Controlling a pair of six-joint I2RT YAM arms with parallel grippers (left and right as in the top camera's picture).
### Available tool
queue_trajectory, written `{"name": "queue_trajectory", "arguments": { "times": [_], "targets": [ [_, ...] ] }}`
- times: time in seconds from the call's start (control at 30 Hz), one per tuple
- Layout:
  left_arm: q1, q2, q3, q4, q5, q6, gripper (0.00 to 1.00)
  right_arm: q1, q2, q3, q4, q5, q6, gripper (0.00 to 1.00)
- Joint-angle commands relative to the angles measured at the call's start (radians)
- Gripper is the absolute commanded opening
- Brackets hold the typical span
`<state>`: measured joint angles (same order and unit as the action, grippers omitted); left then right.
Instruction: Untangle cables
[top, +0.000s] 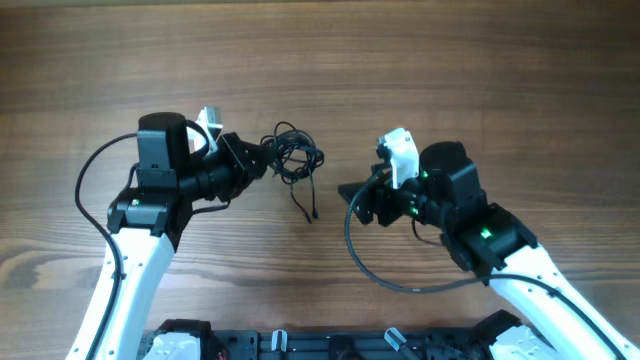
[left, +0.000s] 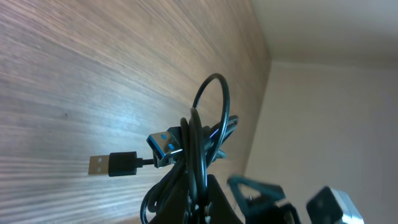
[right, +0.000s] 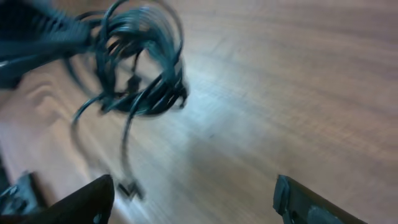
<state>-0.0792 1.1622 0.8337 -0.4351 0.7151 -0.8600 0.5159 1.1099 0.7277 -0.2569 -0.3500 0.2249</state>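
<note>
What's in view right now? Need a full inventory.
table: one, brown wood, fills the overhead view
cables: one tangle, black, mid-table; strand count unclear
plugs: at least two, one black, one with a blue insert, at the tangle's ends
arms: two, white and black, lower left and lower right
left gripper: one, black, shut on the cables
right gripper: one, black, open and empty, right of the tangle
</note>
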Motion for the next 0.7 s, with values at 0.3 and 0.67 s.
{"name": "queue_trajectory", "arguments": {
  "times": [0.3,0.67],
  "targets": [
    [0.003,-0.002,-0.002,-0.030,0.081,-0.017,0.04,0.004,0.235,-0.006,0.254,-0.070,0.192,0.86],
    [-0.059,-0.002,-0.002,-0.021,0.233,-0.039,0.04,0.004,0.271,-0.006,0.291,0.227,0.440,0.75]
  ]
}}
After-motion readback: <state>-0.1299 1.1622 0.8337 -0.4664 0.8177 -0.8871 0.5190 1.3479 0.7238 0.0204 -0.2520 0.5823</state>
